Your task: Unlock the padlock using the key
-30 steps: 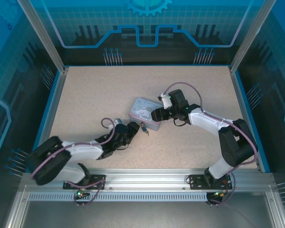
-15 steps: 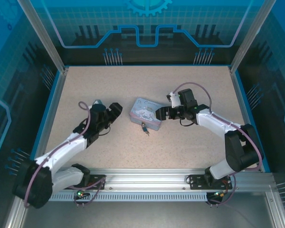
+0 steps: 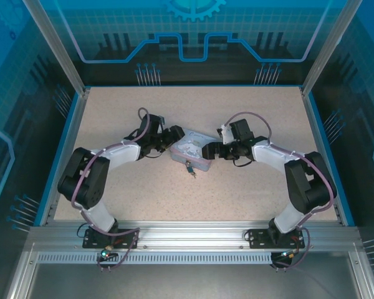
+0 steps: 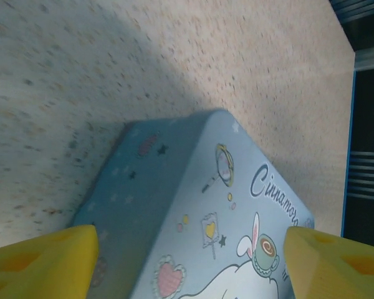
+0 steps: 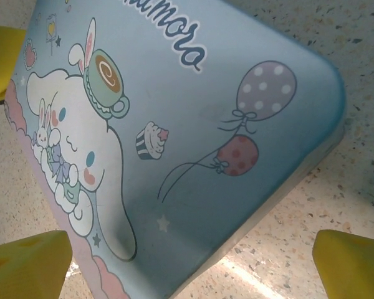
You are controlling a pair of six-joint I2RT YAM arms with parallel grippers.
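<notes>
Light-blue tin (image 3: 188,149), left gripper (image 3: 170,141) newly swung to it, spread wide, right gripper (image 3: 209,151) likewise wide

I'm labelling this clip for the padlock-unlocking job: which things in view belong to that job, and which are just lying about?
For the job:
padlock, small and dark
key, tiny, just beside it
left gripper and right gripper, both open

Lying about:
light-blue cartoon tin, flanked by both grippers, the padlock at its near side
table

Glossy printed tin (image 5: 193,156) sits on matt speckled table (image 4: 112,62).
</notes>
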